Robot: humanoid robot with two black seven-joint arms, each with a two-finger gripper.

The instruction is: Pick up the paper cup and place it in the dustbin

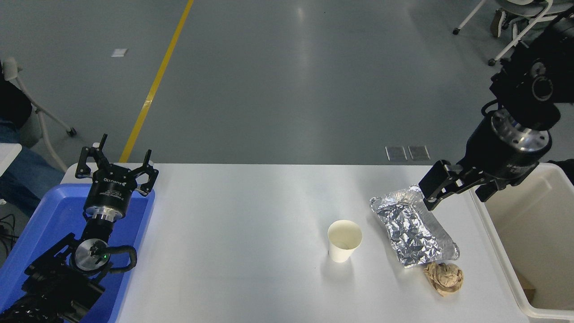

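Your desk (251,215) is white and carries everything. At its right end stands the bin (533,233), a cream tub, open on top. At the left end sits a blue tray (40,233), with your left arm parked over it, its hand (116,163) spread wide and gripping nothing. Your right hand (457,188) hangs over the desk's far right, beside the bin's near wall and high above the top end of the foil pack (412,231); its fingers stand apart, empty. The cup (343,241) stands upright, mouth up, left of the foil and well apart from your right hand. A brown paper ball (445,278) lies at the foil's near end.
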